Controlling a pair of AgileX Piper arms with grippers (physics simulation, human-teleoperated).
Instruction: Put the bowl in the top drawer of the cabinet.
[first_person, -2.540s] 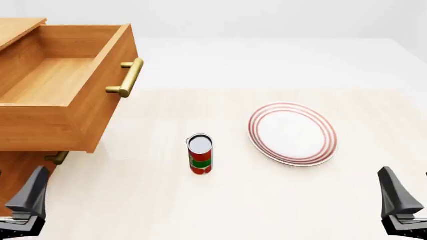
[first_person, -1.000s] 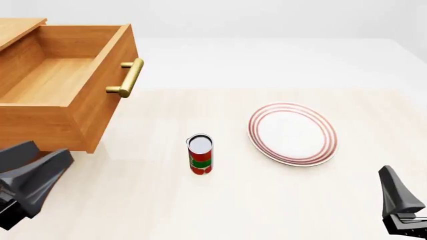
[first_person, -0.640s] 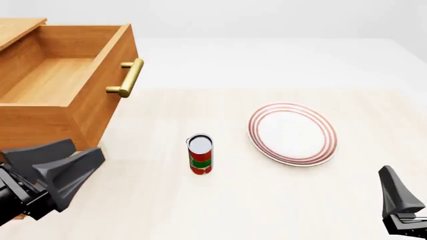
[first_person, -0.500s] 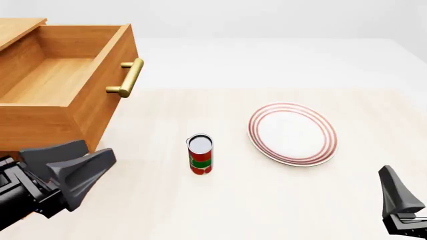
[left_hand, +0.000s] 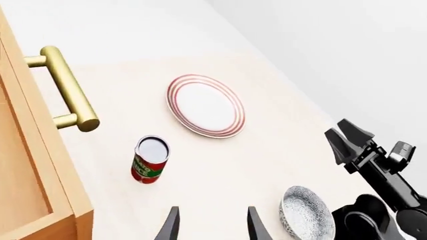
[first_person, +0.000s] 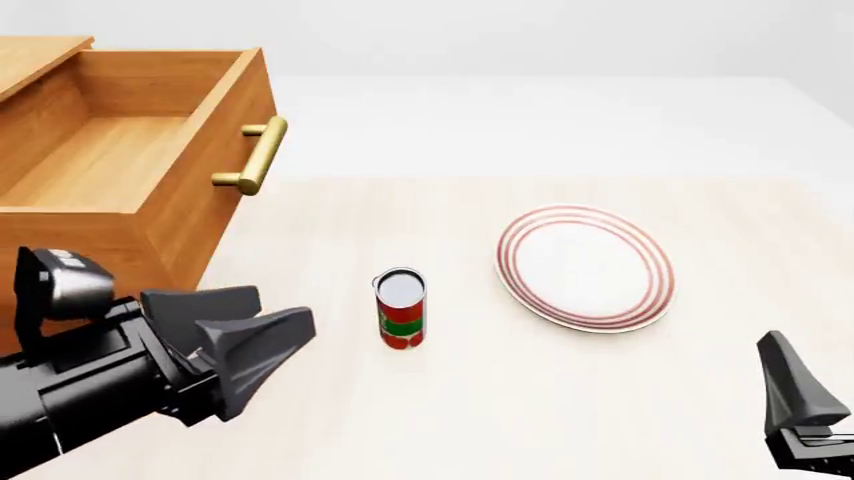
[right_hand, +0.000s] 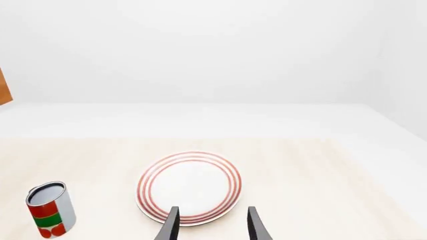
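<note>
Oddly, the bowl (left_hand: 305, 216) does not show in the front view at all; only the left wrist view catches it, standing on the bench (first_person: 534, 400) close by the base of the right arm (left_hand: 373, 170), on the near side, well apart from the red-ringed plate (first_person: 585, 267) and the red and green can (first_person: 400, 309). The top drawer (first_person: 120, 180) of the cabinet (first_person: 34, 60) stands pulled out and bare inside, its brass handle (first_person: 254, 155) pointing toward the middle of the bench. The left tool (first_person: 247, 345) reaches out in front of the drawer with its fingers spread and nothing between them, aimed roughly at the can. The right tool (right_hand: 209, 224) is also spread and holds nothing, looking across the plate; in the front view only one dark finger of it shows, low in the corner. The relation that matters: the bowl lies to the right of the left tool and nearer the robot than it, down beside the right arm's foot, while the drawer is on the left. I judge that the right arm is much the nearer to the bowl, though so close to its own base that the reach could be awkward. The left arm would have to cross the bench past the can. A round bowl has no long axis; a rim pinch from any side should serve.
</note>
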